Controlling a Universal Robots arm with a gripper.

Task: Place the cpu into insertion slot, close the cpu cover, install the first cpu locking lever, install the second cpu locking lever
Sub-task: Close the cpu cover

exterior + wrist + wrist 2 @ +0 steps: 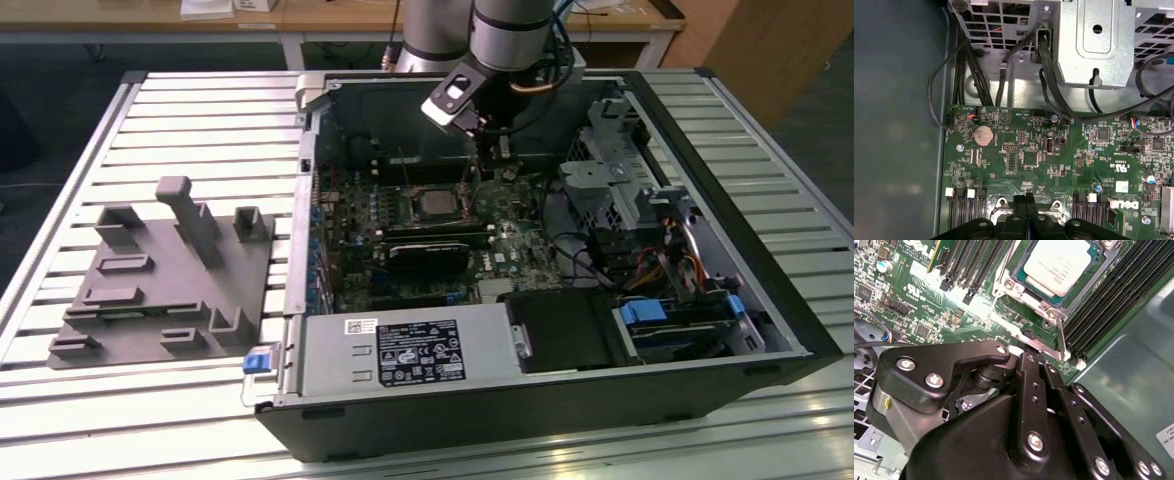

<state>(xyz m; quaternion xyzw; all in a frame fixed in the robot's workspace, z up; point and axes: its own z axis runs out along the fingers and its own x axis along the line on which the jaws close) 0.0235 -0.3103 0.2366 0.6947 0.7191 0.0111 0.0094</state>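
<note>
Slatted metal table (200, 110), wooden desks behind it, and an open black PC case (534, 415) lying on its side on top. Off to the exterior view's left of the case there's a grey slotted fixture block (160, 280), well apart from where the arm is.

The arm reaches into the case from the far side, and the gripper (1030, 359) is down at the green motherboard (1019, 160), right at the edge of the socket. Jaws are clenched, both fingers pressed flat against each other, and I can't make out anything pinched between them. The cpu (1058, 262) sits in its slot, silvery top up, with the cpu cover (1024, 294) lying flat around it like a frame. The fingertips are at the silver metal tab on the socket's corner, just beside a thin lever bar (1061, 337). Can't tell if they're actually touching it.

Pretty crowded in there:
- Black memory slots (1104, 305) run along both sides of the socket.
- A black card (430, 255) stands just on the near side of the socket in the exterior view.
- The power supply box (387, 350) fills the front corner.
- The drive cage (607, 190) sits on the exterior view's right.
- A bunch of black cables (968, 70) drape down onto the board near a coin battery (984, 135).
</note>
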